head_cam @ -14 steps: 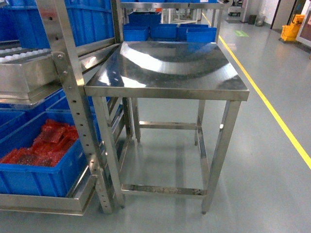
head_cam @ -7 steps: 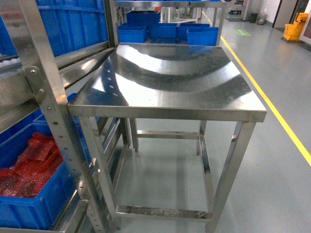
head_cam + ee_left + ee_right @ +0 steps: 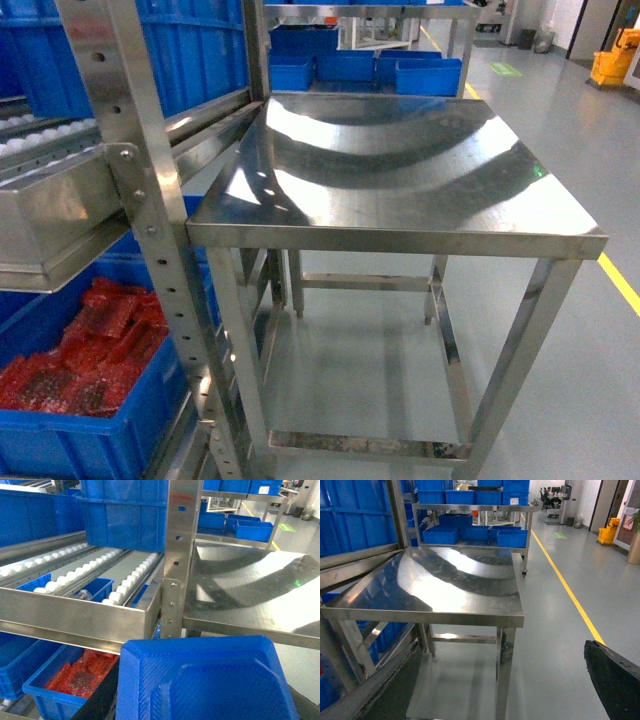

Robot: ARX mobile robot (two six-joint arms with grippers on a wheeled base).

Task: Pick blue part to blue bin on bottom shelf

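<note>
The blue part [image 3: 205, 680], a moulded blue plastic tray, fills the bottom of the left wrist view. It is held up in front of the camera by my left gripper, whose dark finger [image 3: 102, 695] shows at its left edge. Beyond it runs a shelf of the rack, with its steel front rail and white rollers [image 3: 127, 582]. A large blue bin [image 3: 125, 515] stands on the rollers at the back. My right gripper [image 3: 500, 700] hangs open over the floor in front of the steel table, holding nothing. Neither gripper shows in the head view.
A steel four-legged table [image 3: 400, 235] stands right of the rack upright [image 3: 150, 220]. Under the shelf sits a blue bin of red parts [image 3: 90, 350]. More blue bins [image 3: 360, 70] sit behind the table. A yellow floor line [image 3: 565, 585] runs along the right.
The head view has moved closer to the rack and table. The table's front edge sits lower and further right, and the rack upright is back nearer the middle.
</note>
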